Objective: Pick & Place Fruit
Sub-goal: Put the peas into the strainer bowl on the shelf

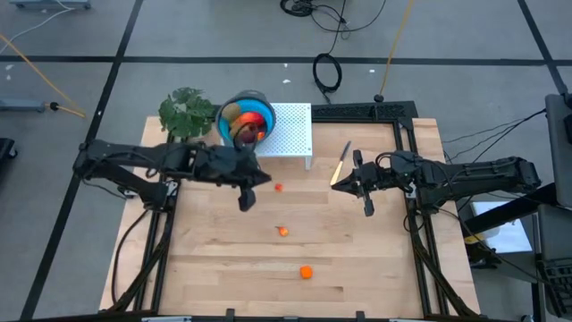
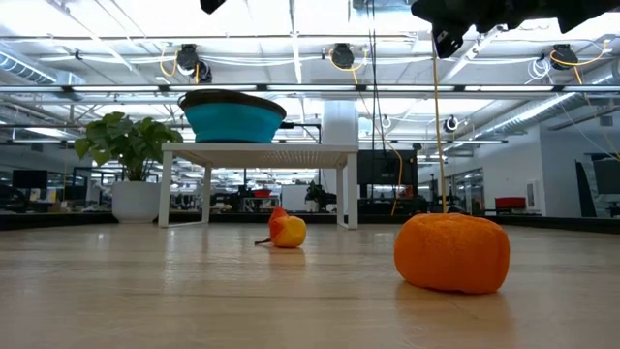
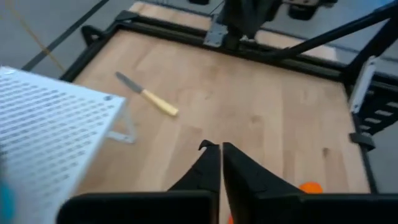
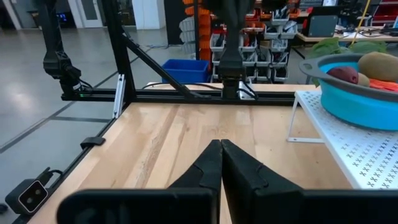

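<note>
Most fruit already sat in the blue bowl; three orange pieces lay on the table below it. Near the bowl, the left gripper was pressed together, empty; the right gripper likewise.

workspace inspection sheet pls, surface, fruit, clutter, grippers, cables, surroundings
surface: wooden table, mostly bare.
job's things: blue bowl holding fruit sits on a white perforated stand; three loose fruit on the table: a small red piece, a yellow-red piece, an orange ball.
clutter: knife near the stand; plant at the far left corner.
grippers: left gripper shut, empty, above the table near the stand; right gripper shut, empty, above the table's right side.
cables: black coils on the floor beyond the table; more along the right edge.
surroundings: grey floor, open workshop behind; no person seen.
</note>
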Controlling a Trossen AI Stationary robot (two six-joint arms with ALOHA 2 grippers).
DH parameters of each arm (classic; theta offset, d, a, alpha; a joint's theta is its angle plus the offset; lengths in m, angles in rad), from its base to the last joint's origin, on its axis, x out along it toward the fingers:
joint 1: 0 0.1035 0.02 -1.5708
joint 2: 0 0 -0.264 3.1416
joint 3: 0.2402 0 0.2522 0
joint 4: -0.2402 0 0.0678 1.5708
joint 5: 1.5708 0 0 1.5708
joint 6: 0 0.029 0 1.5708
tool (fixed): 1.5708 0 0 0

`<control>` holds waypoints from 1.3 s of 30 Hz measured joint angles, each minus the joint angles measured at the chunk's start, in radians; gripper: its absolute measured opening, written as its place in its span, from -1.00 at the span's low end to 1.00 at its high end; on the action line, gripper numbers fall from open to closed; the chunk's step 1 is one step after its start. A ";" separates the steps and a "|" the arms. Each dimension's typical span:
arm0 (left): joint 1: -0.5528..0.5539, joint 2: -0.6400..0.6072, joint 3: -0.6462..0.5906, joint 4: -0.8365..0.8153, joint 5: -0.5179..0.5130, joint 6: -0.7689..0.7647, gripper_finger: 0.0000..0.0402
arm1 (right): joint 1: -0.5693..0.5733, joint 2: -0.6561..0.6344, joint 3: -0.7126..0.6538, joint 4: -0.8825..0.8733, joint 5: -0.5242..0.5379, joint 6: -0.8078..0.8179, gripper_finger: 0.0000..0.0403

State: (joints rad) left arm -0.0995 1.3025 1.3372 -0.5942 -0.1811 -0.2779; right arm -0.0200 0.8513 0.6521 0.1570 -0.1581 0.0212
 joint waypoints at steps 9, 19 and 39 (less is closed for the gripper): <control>-0.063 0.000 -0.156 0.224 -0.003 -0.039 -0.92 | 0.000 0.000 0.000 -0.013 0.000 0.001 -0.98; -0.093 0.045 -0.301 0.265 -0.112 -0.066 -0.95 | 0.000 0.000 0.000 -0.012 0.000 -0.007 -0.98; -0.050 0.379 -0.318 0.295 -0.378 -0.350 -0.93 | 0.000 0.000 0.000 -0.012 0.000 -0.044 -0.98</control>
State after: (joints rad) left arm -0.1498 1.6820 1.0191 -0.2995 -0.5591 -0.6279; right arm -0.0200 0.8516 0.6521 0.1447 -0.1585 -0.0231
